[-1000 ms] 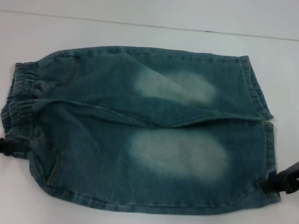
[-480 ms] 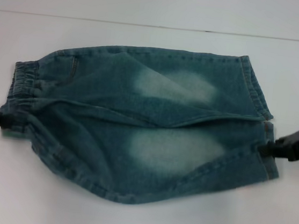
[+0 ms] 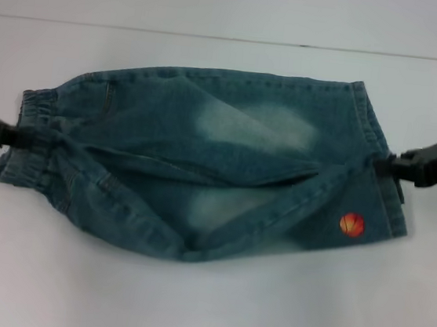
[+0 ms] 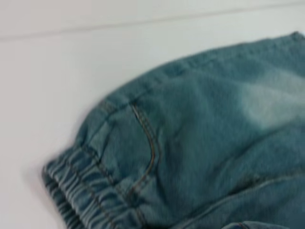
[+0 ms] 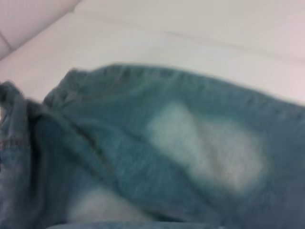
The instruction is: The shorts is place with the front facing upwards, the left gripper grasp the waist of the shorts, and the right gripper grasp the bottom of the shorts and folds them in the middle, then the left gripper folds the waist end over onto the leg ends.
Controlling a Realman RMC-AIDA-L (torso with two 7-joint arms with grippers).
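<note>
The blue-green denim shorts (image 3: 230, 133) lie across the white table, with the waist (image 3: 37, 123) at the left and the bottom of the shorts (image 3: 375, 142) at the right. My left gripper (image 3: 17, 139) is shut on the near part of the waist. Shut on the near leg's hem, my right gripper (image 3: 384, 166) holds it up at the shorts' midline. The near half is raised and turned over, showing an orange basketball print (image 3: 351, 224). In the left wrist view I see the puckered waist (image 4: 76, 191) and a pocket seam (image 4: 150, 148). The right wrist view shows the shorts' faded patch (image 5: 205, 148).
The white table (image 3: 187, 302) is bare in front of the shorts and to both sides. A thin seam line (image 3: 217, 37) runs across the surface behind the shorts.
Both grippers have moved away from me toward the shorts' midline, lifting the near edge. The near half has rolled over and the basketball print has come into view.
</note>
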